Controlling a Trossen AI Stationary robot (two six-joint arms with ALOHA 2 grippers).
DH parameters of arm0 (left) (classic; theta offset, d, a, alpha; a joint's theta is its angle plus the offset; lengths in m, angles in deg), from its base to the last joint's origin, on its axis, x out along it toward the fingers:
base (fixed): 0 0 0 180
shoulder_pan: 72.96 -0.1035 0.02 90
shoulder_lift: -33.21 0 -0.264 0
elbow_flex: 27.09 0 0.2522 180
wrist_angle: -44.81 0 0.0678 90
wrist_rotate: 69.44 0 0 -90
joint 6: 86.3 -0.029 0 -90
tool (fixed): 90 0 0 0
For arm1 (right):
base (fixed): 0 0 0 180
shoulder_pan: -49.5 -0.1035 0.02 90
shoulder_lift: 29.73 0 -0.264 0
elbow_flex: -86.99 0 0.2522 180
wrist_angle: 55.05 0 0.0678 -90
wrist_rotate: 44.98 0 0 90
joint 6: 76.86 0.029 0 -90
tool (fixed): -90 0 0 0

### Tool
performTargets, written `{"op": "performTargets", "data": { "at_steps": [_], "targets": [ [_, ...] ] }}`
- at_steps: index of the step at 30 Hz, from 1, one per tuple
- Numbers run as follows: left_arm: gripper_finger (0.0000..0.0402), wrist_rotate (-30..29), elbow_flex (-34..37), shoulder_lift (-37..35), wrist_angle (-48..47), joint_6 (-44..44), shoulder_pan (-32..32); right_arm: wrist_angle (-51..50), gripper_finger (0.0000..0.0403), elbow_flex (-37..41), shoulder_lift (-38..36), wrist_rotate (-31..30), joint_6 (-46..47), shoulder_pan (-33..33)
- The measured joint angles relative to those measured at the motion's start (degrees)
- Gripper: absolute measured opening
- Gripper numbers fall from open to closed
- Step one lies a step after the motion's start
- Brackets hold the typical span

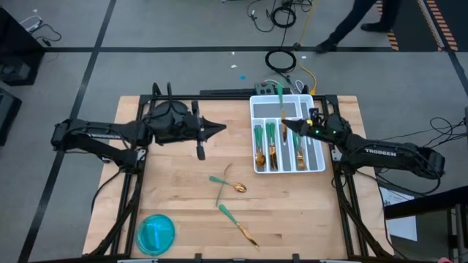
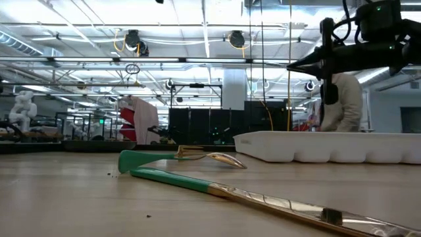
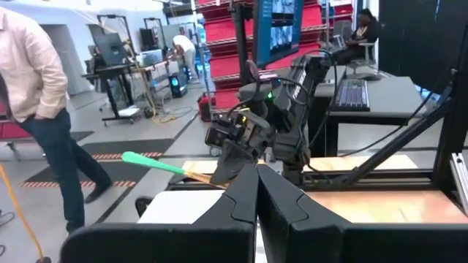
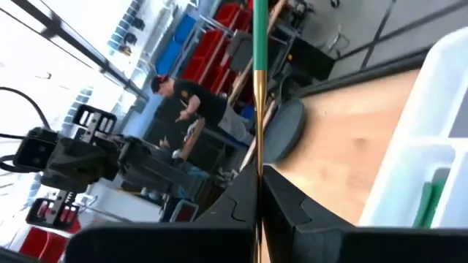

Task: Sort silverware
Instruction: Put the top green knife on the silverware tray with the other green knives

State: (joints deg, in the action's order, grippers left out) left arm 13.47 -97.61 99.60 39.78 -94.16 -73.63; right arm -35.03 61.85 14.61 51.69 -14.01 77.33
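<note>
Jaws of the right gripper (image 1: 287, 124) are clamped on one teal-handled utensil (image 1: 280, 100), its long axis running forward past the fingertips, above the white tray (image 1: 319, 169). Loose silverware (image 1: 232, 187) lies on the counter (image 1: 175, 197), nearer the left gripper (image 1: 221, 128), closed, empty, raised.

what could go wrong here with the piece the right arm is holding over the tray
1. The right end effector pinches the held utensil near its gold end, with the long green handle sticking out. It could swing or slip as it is lowered.
2. The white tray already has full slots below. The piece may land across a divider or in the wrong slot.
3. Loose silverware on the table lies crossed, so a later pick may drag its neighbour.
</note>
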Motion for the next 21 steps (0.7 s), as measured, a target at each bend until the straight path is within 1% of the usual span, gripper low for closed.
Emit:
{"op": "performTargets", "data": {
  "at_steps": [6,13,17,21],
  "targets": [
    [0.0007,-2.2,0.0,0.0,-0.1,0.0,0.9,-1.1,0.0000,0.0,1.7,0.8,0.6,-1.1],
    [0.0007,-2.3,0.0,0.0,-0.2,0.0,1.2,-1.4,0.0000,0.0,5.2,0.9,1.3,-2.9],
    [0.0007,-2.4,0.0,0.0,-0.2,0.0,1.2,-1.3,0.0000,0.0,7.4,-0.1,1.2,-3.5],
    [0.0007,-2.4,0.0,0.0,-0.2,0.0,1.2,-1.4,0.0000,0.0,9.1,-2.3,0.9,-4.3]
  ]
}}
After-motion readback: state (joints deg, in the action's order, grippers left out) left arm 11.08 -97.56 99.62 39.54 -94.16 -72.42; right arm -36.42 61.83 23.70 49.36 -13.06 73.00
